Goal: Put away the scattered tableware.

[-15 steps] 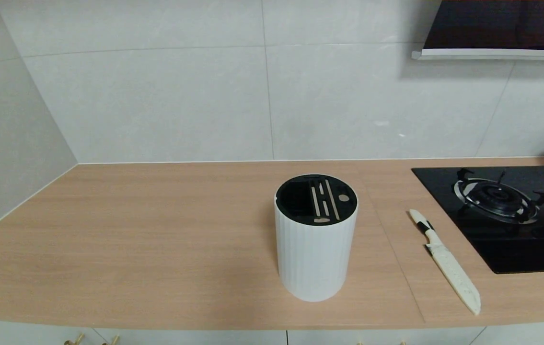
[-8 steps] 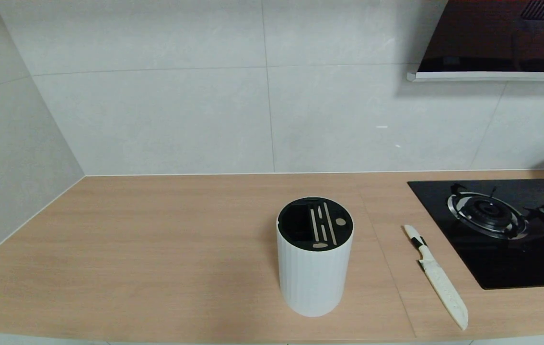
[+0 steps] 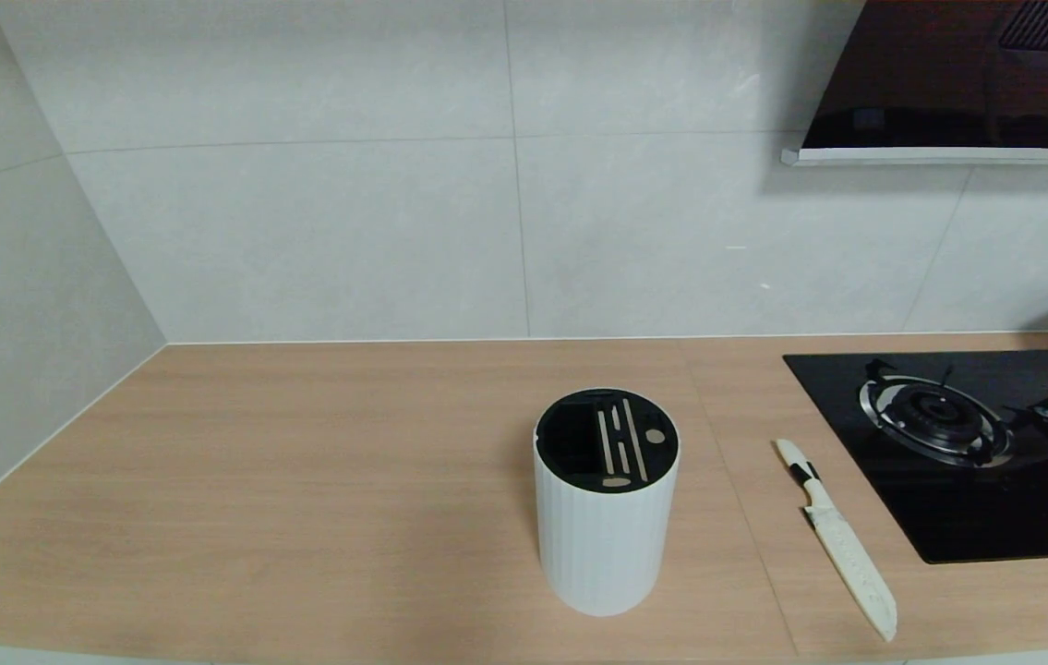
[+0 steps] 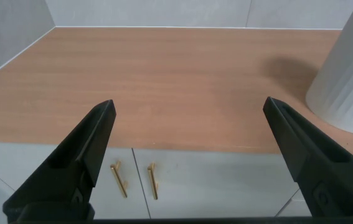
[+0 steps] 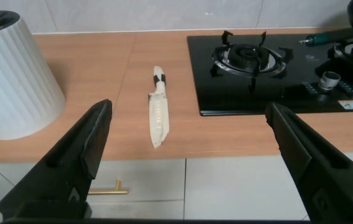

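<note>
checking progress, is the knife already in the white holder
No, the knife lies flat on the counter, apart from the white holder, beside the stove.

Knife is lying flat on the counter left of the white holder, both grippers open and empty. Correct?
Not quite: the knife lies right of the white holder, between it and the hob, as the head view shows. It is flat on the counter, and the left gripper and right gripper are open and empty.

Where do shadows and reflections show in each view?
Head view: the holder casts a soft shadow leftward on the counter; the hood shades the wall beneath. Left wrist view: a faint shadow beside the holder. Right wrist view: the knife lies nearly shadowless.
</note>
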Available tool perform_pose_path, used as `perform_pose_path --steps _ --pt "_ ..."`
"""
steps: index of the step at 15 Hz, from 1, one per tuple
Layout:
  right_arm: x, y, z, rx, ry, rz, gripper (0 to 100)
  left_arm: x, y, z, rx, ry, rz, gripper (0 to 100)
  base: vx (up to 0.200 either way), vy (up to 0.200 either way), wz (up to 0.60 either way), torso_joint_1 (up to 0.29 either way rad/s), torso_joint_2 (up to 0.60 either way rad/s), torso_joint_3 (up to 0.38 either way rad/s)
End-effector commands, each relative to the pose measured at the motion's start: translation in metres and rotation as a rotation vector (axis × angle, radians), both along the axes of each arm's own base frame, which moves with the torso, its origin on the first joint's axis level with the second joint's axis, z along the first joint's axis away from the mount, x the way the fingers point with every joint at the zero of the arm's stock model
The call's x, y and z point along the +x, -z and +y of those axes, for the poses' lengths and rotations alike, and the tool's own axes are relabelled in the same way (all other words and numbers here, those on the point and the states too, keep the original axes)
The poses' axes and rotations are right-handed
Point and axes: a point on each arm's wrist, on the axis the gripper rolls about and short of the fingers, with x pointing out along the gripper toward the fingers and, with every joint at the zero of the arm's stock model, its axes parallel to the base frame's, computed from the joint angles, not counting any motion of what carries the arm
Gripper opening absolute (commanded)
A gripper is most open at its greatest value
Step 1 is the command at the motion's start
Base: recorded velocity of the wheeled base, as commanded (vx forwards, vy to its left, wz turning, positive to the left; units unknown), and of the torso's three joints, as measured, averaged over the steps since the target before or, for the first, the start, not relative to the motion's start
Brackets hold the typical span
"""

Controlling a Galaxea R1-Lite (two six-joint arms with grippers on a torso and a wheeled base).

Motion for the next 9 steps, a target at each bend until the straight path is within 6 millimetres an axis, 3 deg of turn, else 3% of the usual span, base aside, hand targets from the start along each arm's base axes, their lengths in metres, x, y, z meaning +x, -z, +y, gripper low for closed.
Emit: perform_pose_path --steps 1,2,3,4,5,7,9 --pt "0.000 0.000 0.000 -0.027 -0.001 0.001 100 0.000 0.000 0.000 -0.001 0.000 0.000 100 0.000 0.000 0.00 0.000 0.00 0.000" --pt "0.000 -0.001 0.000 -0.032 -0.002 0.000 100 0.000 0.000 0.000 -0.001 0.000 0.000 100 0.000 0.000 0.00 0.000 0.00 0.000" --pt "-0.003 -0.016 0.000 -0.023 -0.019 -0.042 100 0.000 0.000 0.000 -0.001 0.000 0.000 100 0.000 0.000 0.00 0.000 0.00 0.000" --pt "-0.009 -0.049 0.001 0.010 -0.075 -0.098 100 0.000 0.000 0.000 -0.001 0.000 0.000 100 0.000 0.000 0.00 0.000 0.00 0.000" --pt "-0.009 -0.056 0.001 0.025 -0.100 -0.099 100 0.000 0.000 0.000 -0.001 0.000 0.000 100 0.000 0.000 0.00 0.000 0.00 0.000" --pt "0.004 -0.087 0.003 0.032 -0.188 -0.036 100 0.000 0.000 0.000 -0.001 0.000 0.000 100 0.000 0.000 0.00 0.000 0.00 0.000" --pt "0.041 -0.115 0.005 0.045 -0.226 0.104 100 0.000 0.000 0.000 -0.001 0.000 0.000 100 0.000 0.000 0.00 0.000 0.00 0.000"
